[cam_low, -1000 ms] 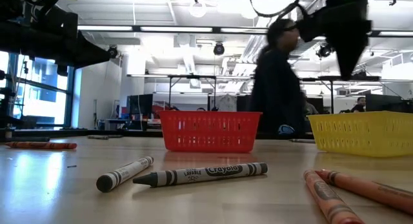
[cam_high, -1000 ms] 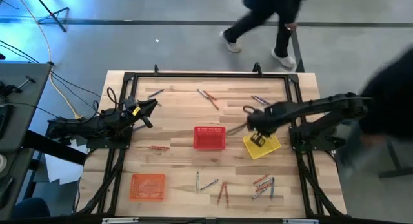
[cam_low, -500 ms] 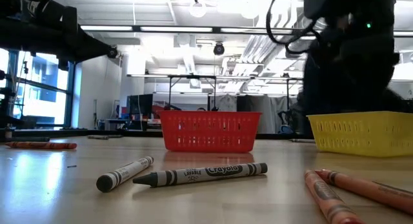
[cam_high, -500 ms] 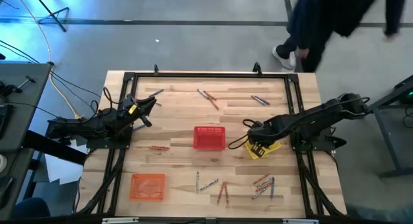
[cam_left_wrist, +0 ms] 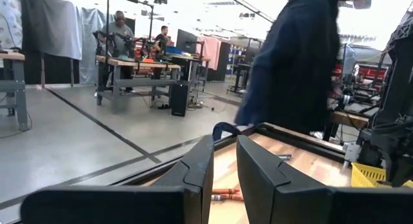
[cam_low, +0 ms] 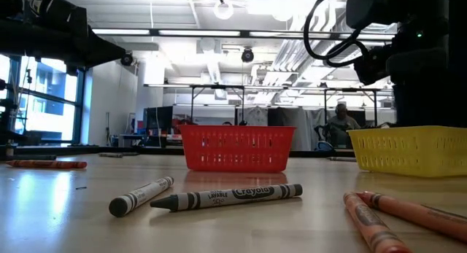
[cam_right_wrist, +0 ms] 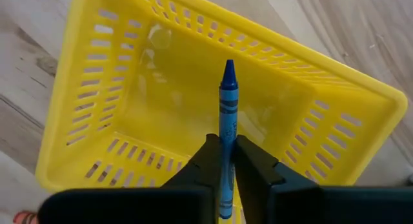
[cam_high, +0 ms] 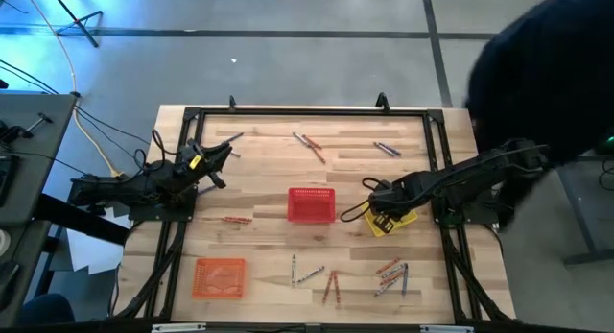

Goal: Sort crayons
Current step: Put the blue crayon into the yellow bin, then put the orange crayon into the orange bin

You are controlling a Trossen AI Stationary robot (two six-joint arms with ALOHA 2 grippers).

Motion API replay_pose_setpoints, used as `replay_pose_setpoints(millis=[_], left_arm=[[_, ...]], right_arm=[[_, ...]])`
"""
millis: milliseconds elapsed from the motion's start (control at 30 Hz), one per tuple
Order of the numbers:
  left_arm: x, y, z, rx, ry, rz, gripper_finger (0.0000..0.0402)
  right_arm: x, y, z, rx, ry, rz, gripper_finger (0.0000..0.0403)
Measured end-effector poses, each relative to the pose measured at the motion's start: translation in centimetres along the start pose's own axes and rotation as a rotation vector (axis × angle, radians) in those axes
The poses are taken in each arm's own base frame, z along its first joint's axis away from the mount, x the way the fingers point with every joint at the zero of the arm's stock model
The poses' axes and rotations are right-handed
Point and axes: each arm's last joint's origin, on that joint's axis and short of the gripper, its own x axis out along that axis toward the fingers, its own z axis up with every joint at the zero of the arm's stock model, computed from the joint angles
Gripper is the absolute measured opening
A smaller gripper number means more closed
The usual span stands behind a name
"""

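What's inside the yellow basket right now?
Nothing visible: the yellow basket shows a bare floor. The right pincer holds a blue crayon above it. The pincer's fingers hide the near wall.

There are three baskets: one red, one yellow and one orange. Two arms work the table, each with one gripper, the left and the right. One blue crayon sits between the right fingers. Loose crayons lie in several clusters; their exact number cannot be told.
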Motion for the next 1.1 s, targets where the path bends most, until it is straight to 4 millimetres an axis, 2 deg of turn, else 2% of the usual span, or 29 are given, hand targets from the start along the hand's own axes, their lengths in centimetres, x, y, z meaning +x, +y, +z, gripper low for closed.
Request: replay_pose_setpoints(millis=[267, 700, 767, 900, 1100], left_arm=[[0.0, 0.0, 0.0, 0.0, 0.0, 0.0, 0.0056], [0.0, 0.0, 0.0, -0.001, 0.001, 0.0, 0.0056], [0.0, 0.0, 0.0, -0.002, 0.0, 0.0, 0.0056], [0.0, 0.0, 0.0, -0.01, 0.001, 0.0, 0.0056], [0.0, 0.0, 0.0, -0.011, 0.001, 0.0, 0.0056]], right_arm=[[0.0, 0.1, -0.1, -0.016, 0.025, 0.02, 0.0088], [-0.3, -0.1, 0.0, -0.017, 0.027, 0.019, 0.0096], [-1.1, 0.0, 0.4, -0.022, 0.01, 0.018, 0.0096], [-4.1, 0.1, 1.4, -0.046, -0.087, -0.002, 0.0096], [-8.2, -0.4, 4.3, -0.09, -0.346, -0.098, 0.0096]])
